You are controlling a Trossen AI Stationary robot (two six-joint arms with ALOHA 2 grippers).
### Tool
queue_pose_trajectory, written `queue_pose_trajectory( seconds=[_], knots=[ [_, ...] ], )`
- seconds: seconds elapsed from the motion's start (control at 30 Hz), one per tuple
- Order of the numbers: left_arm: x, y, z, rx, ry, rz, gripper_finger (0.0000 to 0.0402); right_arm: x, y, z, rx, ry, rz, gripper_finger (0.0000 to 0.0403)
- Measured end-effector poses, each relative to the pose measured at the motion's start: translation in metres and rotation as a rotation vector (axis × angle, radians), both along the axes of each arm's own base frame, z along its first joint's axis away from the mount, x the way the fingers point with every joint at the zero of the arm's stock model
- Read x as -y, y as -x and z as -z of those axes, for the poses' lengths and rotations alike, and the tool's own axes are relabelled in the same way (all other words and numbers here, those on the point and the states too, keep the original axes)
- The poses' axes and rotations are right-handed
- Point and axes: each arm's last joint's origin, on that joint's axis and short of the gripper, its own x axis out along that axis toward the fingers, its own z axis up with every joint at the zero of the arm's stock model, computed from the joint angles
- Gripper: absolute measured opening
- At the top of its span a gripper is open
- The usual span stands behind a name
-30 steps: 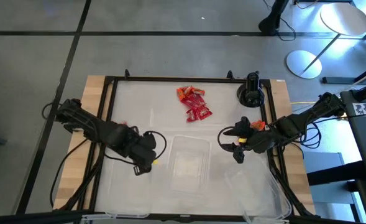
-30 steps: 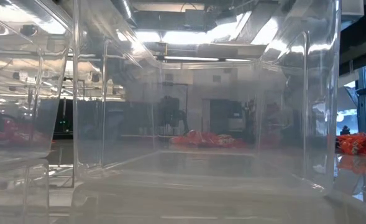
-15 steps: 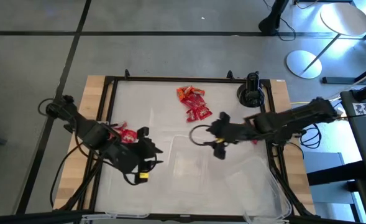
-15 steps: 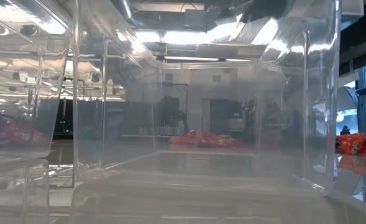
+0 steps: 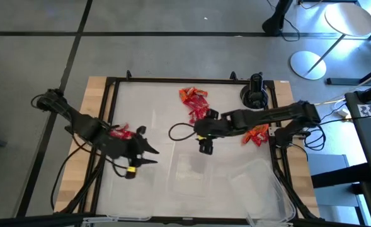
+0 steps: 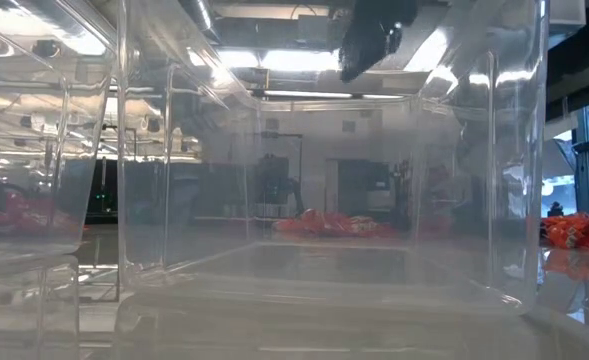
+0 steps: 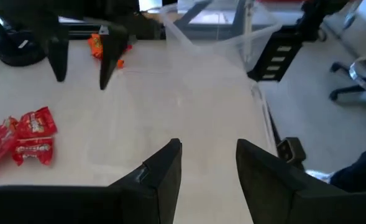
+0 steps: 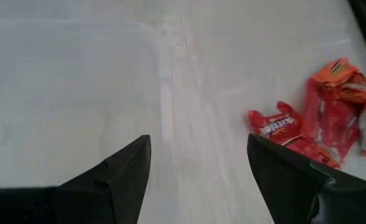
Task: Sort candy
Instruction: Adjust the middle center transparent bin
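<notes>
Candy (image 5: 196, 106) unmoved; right gripper (image 5: 201, 131) has swung beside it.

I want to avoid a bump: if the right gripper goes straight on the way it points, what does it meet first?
Probably the bare table. The open right gripper points at it; the candy lies off to one side. Depth is unclear.

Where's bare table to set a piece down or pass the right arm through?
Free: the far left part of the table, between the frame and the central candy pile. Crowded: around that pile, where the open right gripper hovers, the clear bin at near centre, and the orange candies by the right edge.
</notes>
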Motion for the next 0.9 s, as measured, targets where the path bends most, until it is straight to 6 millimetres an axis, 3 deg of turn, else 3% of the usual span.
queue_pose_trajectory(
  seconds=[0.27, 0.6, 0.7, 0.87, 0.9],
  knots=[
    [-0.016, 0.026, 0.01, 0.081, 0.029, 0.04, 0.0143, 0.011, -0.031, 0.036, -0.023, -0.038, 0.04, 0.0264],
    [-0.014, 0.032, 0.031, 0.033, 0.059, 0.089, 0.0143, 0.007, -0.041, 0.06, -0.101, -0.084, 0.044, 0.0248],
    [-0.014, 0.032, 0.039, 0.008, 0.065, 0.078, 0.0143, 0.002, -0.041, 0.062, -0.103, -0.082, 0.033, 0.0195],
    [-0.014, 0.032, 0.044, -0.009, 0.094, 0.056, 0.0143, -0.008, -0.04, 0.061, -0.097, -0.099, 0.024, 0.0038],
    [-0.014, 0.032, 0.044, -0.008, 0.095, 0.056, 0.0143, -0.009, -0.041, 0.06, -0.083, -0.11, 0.027, 0.0022]
  ],
)
